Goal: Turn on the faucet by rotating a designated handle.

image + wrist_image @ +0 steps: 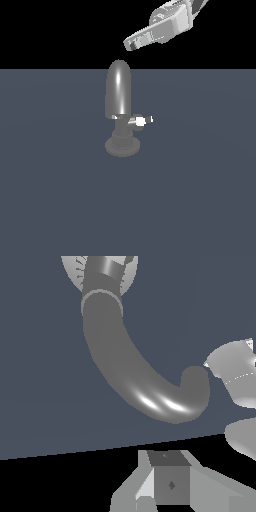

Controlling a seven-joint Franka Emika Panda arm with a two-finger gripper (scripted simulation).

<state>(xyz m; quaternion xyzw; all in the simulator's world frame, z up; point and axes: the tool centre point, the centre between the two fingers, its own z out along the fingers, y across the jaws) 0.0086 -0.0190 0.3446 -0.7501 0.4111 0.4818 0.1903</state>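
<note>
— Jaws: could their state be read? The gripper (131, 44) was seen high above the faucet (118, 95), toward the exterior view's right, and nothing was held.

— It could not be told. In the exterior view the fingers were seen edge-on as one pale bar; in the wrist view they were shown at the bottom edge. Whether they were apart or together was left undecided.

— Where was the handle (141, 120) found?

— It was seen jutting from the stem toward the exterior view's right, just below the spout's lower edge, its white tip pointing outward. The disc base was set flat on the grey floor (200, 200).

— How was it judged to handle?

— The metal was judged rigid and slick, and the lever small, so a slipping hold was considered likely. A hold or push near the white tip was thought best, where leverage would be greatest.

— And room?

— Open floor was seen all round. Only the overhanging spout was judged an obstacle, so an approach from the right was favoured.
</note>
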